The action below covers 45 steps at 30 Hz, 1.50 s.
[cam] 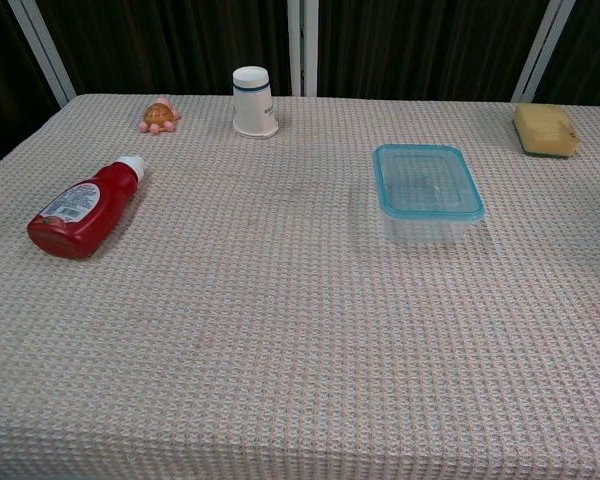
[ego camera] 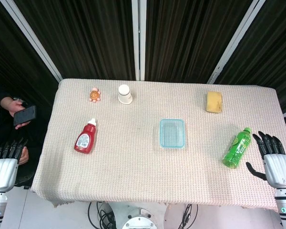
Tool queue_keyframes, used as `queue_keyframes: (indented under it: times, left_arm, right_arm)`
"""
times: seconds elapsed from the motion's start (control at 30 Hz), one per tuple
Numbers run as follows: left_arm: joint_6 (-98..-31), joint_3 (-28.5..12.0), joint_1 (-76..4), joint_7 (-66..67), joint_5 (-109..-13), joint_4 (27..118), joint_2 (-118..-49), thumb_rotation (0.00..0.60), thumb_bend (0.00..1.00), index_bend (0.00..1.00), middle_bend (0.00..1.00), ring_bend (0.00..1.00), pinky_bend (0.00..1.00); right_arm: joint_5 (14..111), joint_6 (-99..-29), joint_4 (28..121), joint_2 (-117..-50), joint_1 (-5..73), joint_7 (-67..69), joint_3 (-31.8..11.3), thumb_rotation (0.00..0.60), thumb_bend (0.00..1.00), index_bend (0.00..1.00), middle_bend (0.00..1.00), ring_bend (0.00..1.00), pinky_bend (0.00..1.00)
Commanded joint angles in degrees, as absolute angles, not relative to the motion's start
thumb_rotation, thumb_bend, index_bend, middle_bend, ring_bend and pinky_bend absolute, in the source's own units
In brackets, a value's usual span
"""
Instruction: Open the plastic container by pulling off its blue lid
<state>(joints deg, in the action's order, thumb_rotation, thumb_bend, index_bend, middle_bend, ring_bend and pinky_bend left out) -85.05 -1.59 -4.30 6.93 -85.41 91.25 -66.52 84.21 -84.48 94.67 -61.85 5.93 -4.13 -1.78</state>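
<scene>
A clear plastic container (ego camera: 172,133) (cam: 426,195) with its blue lid (cam: 426,181) on sits right of the table's middle. My left hand (ego camera: 6,160) hangs off the table's left edge, fingers apart and holding nothing. Over the table's right edge, my right hand (ego camera: 273,157) is likewise spread and free of any object, well right of the container. Neither hand appears in the chest view.
A green bottle (ego camera: 237,147) lies just left of my right hand. A red ketchup bottle (ego camera: 85,137) (cam: 83,209) lies at the left. At the back stand a white cup (ego camera: 125,94) (cam: 252,101), a small orange toy (ego camera: 95,95) (cam: 159,114) and a yellow sponge (ego camera: 214,101) (cam: 545,130). A person with a phone (ego camera: 24,115) sits at far left.
</scene>
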Motion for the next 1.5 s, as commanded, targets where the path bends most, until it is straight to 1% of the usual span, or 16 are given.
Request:
queue_keyframes:
  times: [0.03,0.17,0.33,0.4,0.57,0.67,0.77,0.83,0.9,1.03,1.2,1.3,1.5]
  left_arm:
    - [-84.46,-1.69,-4.54,7.99,-84.84,90.85,-66.69,0.600,0.00,0.07,0.04,0.00,0.00]
    - [-85.20,-1.75,-4.59,13.00,-85.14,89.17,-67.28,0.600,0.00,0.02,0.01,0.00,0.00]
    - [-84.66,-1.37,-4.56,11.95,-85.14,90.29,-67.09,0.600,0.00,0.02,0.00,0.00,0.00]
    - [-84.50,-1.40,-4.61,11.60,-85.02,90.33,-67.16,0.600,0.00,0.02,0.00,0.00,0.00]
    - [-82.89,-0.98,-5.19,9.13,-85.21,90.70,-67.07,0.600,0.00,0.02,0.00,0.00,0.00]
    - [-83.10,-0.80,-5.05,8.59,-85.46,90.68,-67.09,0.600,0.00,0.02,0.00,0.00,0.00]
    - [-83.41,-0.66,-4.66,7.56,-85.31,90.57,-67.22,0.600,0.00,0.02,0.00,0.00,0.00]
    - [-83.38,-0.53,-4.50,7.23,-85.17,90.34,-67.35,0.600,0.00,0.02,0.00,0.00,0.00]
    - [-83.52,-0.58,-4.36,7.21,-84.97,90.03,-67.58,0.600,0.00,0.02,0.00,0.00,0.00]
    - [-83.50,-0.70,-4.20,6.94,-84.44,90.04,-67.56,0.600,0.00,0.02,0.00,0.00,0.00]
    - [-83.21,-0.68,-4.23,6.74,-84.26,90.45,-67.37,0.600,0.00,0.02,0.00,0.00,0.00]
    - [-83.24,-0.72,-4.19,6.58,-84.18,90.63,-67.20,0.600,0.00,0.02,0.00,0.00,0.00]
    - [-83.46,-0.70,-4.07,5.99,-84.37,90.64,-66.92,0.600,0.00,0.02,0.00,0.00,0.00]
  right_arm:
    - [83.98,-84.04,95.14,-61.83,6.16,-4.74,-2.08,0.600,0.22,0.00,0.00,0.00,0.00]
    - [83.73,-83.60,95.64,-61.86,6.29,-5.46,-2.37,0.600,0.22,0.00,0.00,0.00,0.00]
    - [83.73,-82.80,95.78,-62.00,6.62,-5.36,-2.63,0.600,0.22,0.00,0.00,0.00,0.00]
    - [83.46,-81.31,95.34,-62.34,7.57,-4.34,-3.11,0.600,0.22,0.00,0.00,0.00,0.00]
    - [81.58,-73.74,94.35,-62.94,13.03,-4.47,-5.60,0.600,0.22,0.00,0.00,0.00,0.00]
    - [78.69,-67.11,93.91,-63.50,17.95,-6.62,-7.97,0.600,0.22,0.00,0.00,0.00,0.00]
    - [74.55,-60.34,91.20,-65.45,23.12,-8.96,-10.38,0.600,0.22,0.00,0.00,0.00,0.00]
    - [71.41,-56.45,87.96,-67.83,26.37,-11.48,-11.55,0.600,0.22,0.00,0.00,0.00,0.00]
    - [69.07,-54.29,84.00,-71.20,29.10,-14.26,-12.33,0.600,0.22,0.00,0.00,0.00,0.00]
    - [66.13,-49.89,77.52,-76.90,33.36,-16.47,-12.69,0.600,0.22,0.00,0.00,0.00,0.00]
    - [67.26,-47.04,68.80,-84.52,37.64,-15.44,-12.24,0.600,0.13,0.00,0.00,0.00,0.00]
    - [70.36,-47.55,64.20,-88.81,39.44,-13.94,-11.42,0.600,0.10,0.00,0.00,0.00,0.00]
    - [80.83,-54.54,55.28,-97.75,42.12,-4.12,-9.33,0.600,0.07,0.00,0.00,0.00,0.00]
